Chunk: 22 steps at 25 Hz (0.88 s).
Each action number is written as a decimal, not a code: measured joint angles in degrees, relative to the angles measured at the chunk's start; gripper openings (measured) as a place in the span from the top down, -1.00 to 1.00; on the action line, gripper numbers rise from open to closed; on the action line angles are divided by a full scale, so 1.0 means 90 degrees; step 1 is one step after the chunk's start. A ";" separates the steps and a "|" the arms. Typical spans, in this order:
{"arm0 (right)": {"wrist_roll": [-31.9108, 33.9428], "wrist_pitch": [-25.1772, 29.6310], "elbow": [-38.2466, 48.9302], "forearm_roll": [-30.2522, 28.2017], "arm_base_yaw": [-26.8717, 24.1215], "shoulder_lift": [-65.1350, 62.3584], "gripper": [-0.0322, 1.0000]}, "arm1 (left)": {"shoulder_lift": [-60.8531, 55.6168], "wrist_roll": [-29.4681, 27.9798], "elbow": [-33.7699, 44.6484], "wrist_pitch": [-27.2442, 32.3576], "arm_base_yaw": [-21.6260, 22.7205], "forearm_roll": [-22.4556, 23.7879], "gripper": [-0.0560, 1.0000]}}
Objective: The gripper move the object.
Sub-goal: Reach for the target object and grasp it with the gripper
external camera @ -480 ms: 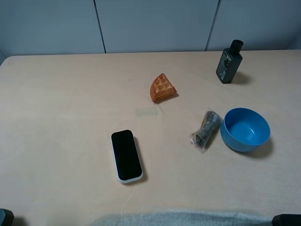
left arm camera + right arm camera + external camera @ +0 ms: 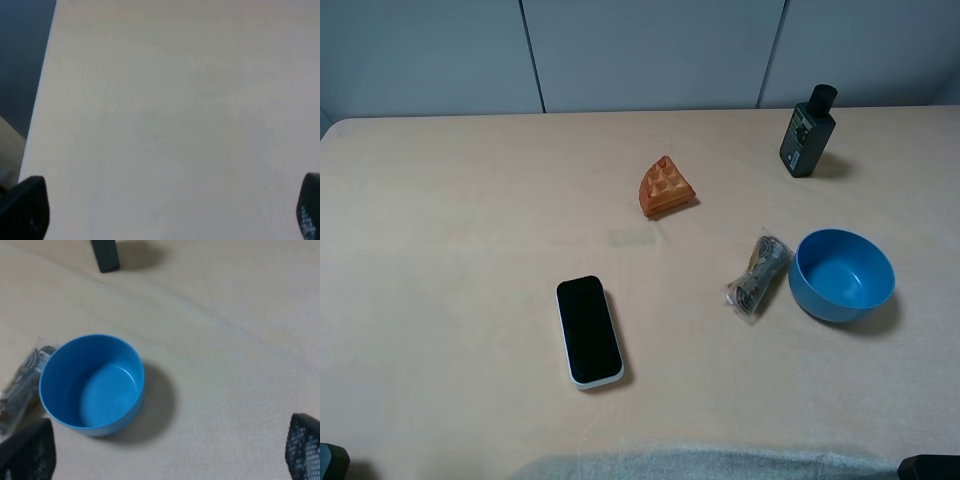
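The blue bowl (image 2: 842, 275) stands upright and empty on the right part of the beige table (image 2: 470, 200). It also shows in the right wrist view (image 2: 92, 385). My right gripper (image 2: 165, 455) is open, with its dark fingertips (image 2: 27, 452) wide apart, above the table and short of the bowl, touching nothing. My left gripper (image 2: 167, 215) is open over bare table near the table's edge, and its fingertips (image 2: 22, 207) hold nothing. In the exterior high view only dark bits of the arms show at the bottom corners.
An orange waffle wedge (image 2: 666, 187) lies mid-table. A black phone with a white rim (image 2: 588, 331) lies front left of centre. A clear plastic packet (image 2: 758, 276) lies right beside the bowl's left side. A black bottle (image 2: 807, 132) stands at the back right.
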 joint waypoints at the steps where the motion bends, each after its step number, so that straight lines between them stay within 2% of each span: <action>1: 0.0000 0.0000 0.0000 0.0000 0.0000 0.0000 -0.40 | 0.0000 0.0000 0.0000 0.0000 0.0000 0.0000 -0.99; 17: 0.0000 -0.0015 -0.0497 0.0096 0.0000 0.0000 -0.40 | 0.0000 0.0000 0.0000 0.0000 0.0000 0.0000 -0.99; 22: -0.0014 -0.0015 -0.0569 0.0218 0.0000 0.0505 -0.40 | 0.0000 0.0000 0.0000 0.0000 0.0000 0.0000 -0.99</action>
